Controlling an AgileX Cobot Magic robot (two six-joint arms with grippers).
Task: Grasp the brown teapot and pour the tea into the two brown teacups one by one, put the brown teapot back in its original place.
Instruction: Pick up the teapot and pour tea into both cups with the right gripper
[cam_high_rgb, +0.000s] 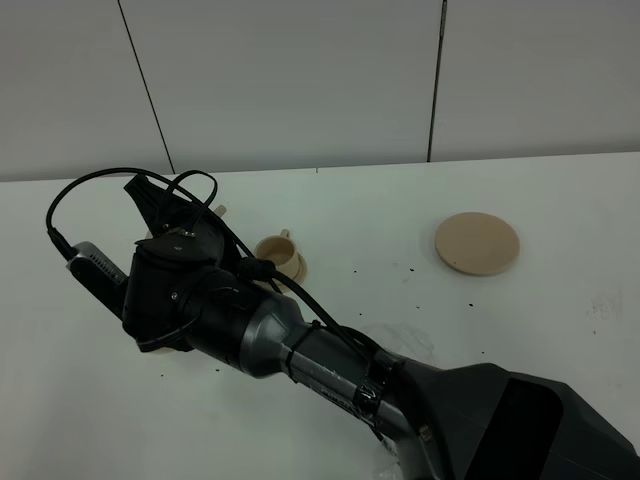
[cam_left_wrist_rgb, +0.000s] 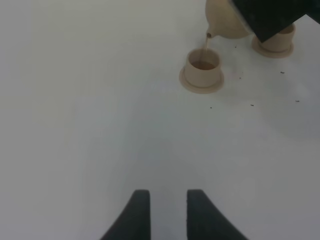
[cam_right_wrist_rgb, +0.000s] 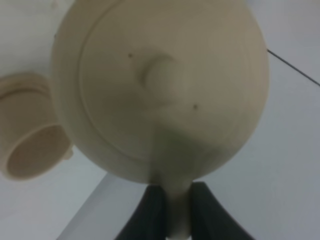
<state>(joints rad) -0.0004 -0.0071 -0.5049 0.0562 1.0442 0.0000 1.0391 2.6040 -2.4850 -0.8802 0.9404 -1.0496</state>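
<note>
My right gripper (cam_right_wrist_rgb: 172, 212) is shut on the loop handle of the brown teapot (cam_right_wrist_rgb: 160, 85) and holds it tilted above the table. In the left wrist view the teapot (cam_left_wrist_rgb: 225, 22) pours a thin stream of tea into one brown teacup (cam_left_wrist_rgb: 202, 65) on its saucer. The second teacup (cam_left_wrist_rgb: 276, 42) stands just beyond, partly behind the black gripper. The exterior view shows one teacup (cam_high_rgb: 280, 252), while my right arm (cam_high_rgb: 175, 285) hides the teapot and the other cup. The large tan saucer (cam_high_rgb: 477, 243) lies bare at the right. My left gripper (cam_left_wrist_rgb: 167, 215) is open and empty, well short of the cups.
The white table (cam_high_rgb: 400, 200) ends at a grey panelled wall at the back. Small dark specks (cam_high_rgb: 410, 270) lie between the teacup and the large saucer. My right arm stretches across the front of the table from the lower right.
</note>
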